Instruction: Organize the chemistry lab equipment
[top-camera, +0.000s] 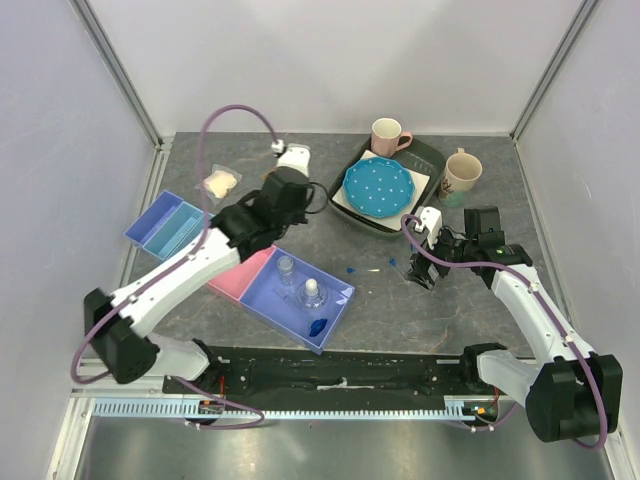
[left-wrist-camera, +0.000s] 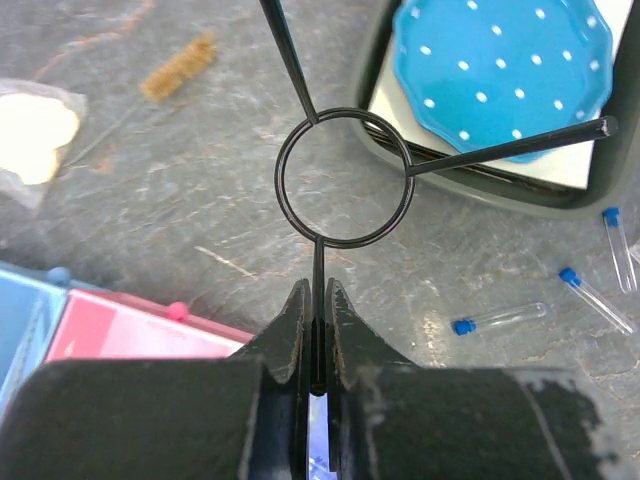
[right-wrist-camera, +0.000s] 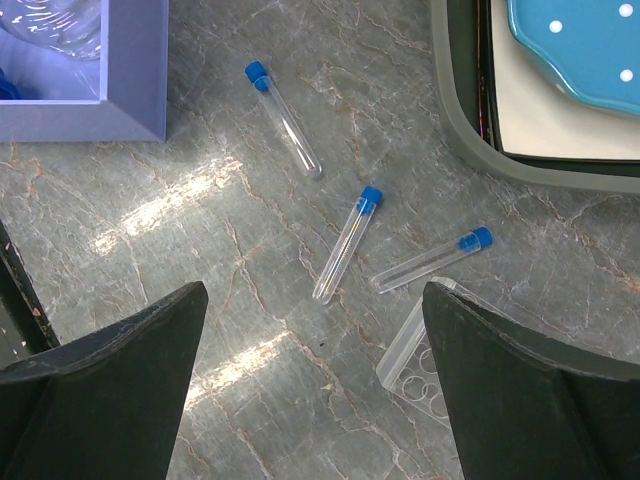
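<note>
**Sorting part done: wire ring gripped, tubes loose on the table**

Left gripper (left-wrist-camera: 316, 300) closed tight on one stem of the black wire ring (left-wrist-camera: 343, 178), ring held out ahead of the fingers toward the far middle of the table, just beside the dark tray (left-wrist-camera: 520, 188) under the blue dotted plate (left-wrist-camera: 500, 65). Lifted clear of the surface. Right gripper (right-wrist-camera: 312, 300) spread wide with nothing in it, hovering over three tiny blue-capped tubes (right-wrist-camera: 345, 245) scattered on the grey table (right-wrist-camera: 200, 200). Corner of the clear tube rack (right-wrist-camera: 420, 365) just beside them.

Sorted already, by the look of it: two clear little bottles (top-camera: 313, 293) and the blue hexagonal piece (top-camera: 317, 326), all inside the purple bin (top-camera: 285, 305).

Left to do, judging from that: ring, tubes and rack, plus the bag of white wads (top-camera: 220, 182) and a small bristle brush (left-wrist-camera: 180, 68) near it, all but the ring out on the table. Probably well under halfway.
</note>
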